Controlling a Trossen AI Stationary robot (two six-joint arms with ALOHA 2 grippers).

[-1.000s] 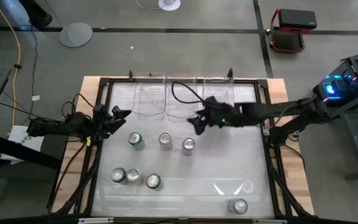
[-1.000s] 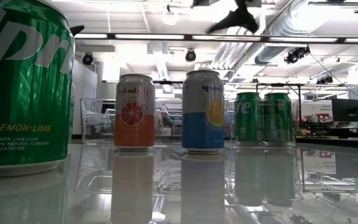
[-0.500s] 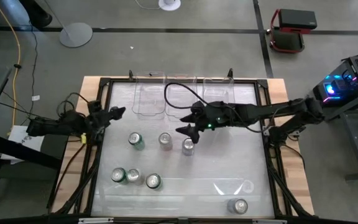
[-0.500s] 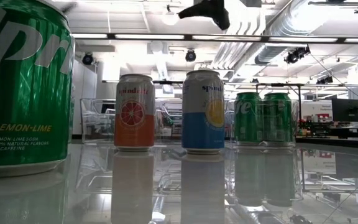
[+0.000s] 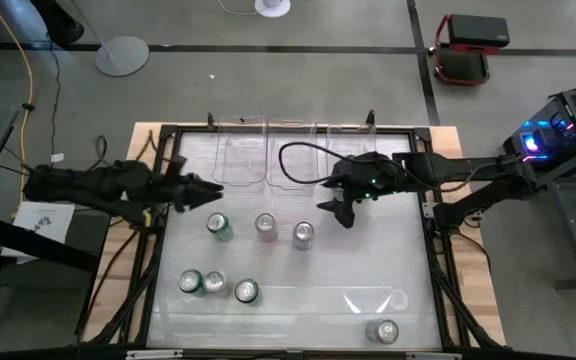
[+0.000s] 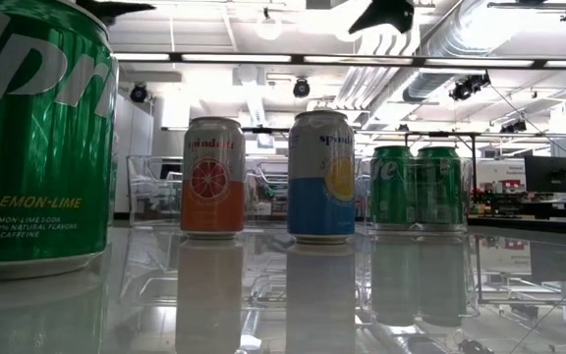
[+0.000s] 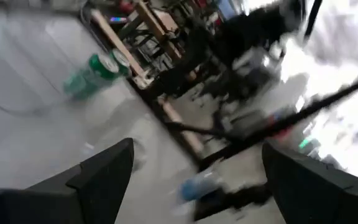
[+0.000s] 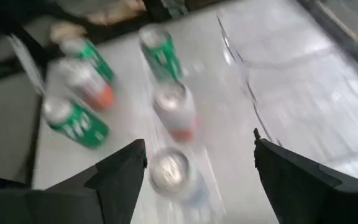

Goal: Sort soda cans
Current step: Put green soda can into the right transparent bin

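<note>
Soda cans [image 6: 212, 177] – glossy metal; table [image 6: 519, 295] – smooth, mirror-reflective; bins [image 5: 240, 158] – clear plastic.

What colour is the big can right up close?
Green, with white lettering: the nearest soda can, best seen in the low view.

— How many cans [image 5: 302, 235] were on the table?

— Seven, seen from above: three in a row across the middle, three bunched nearer the front left, one alone at the front right.

— What colours?

— From table height, three green ones [image 6: 37, 138], one with an orange label [image 6: 212, 177], one blue and yellow [image 6: 321, 176].

— And bins [image 5: 241, 155]?

— Three clear ones along the back edge.

— Arms?

— Two.
</note>
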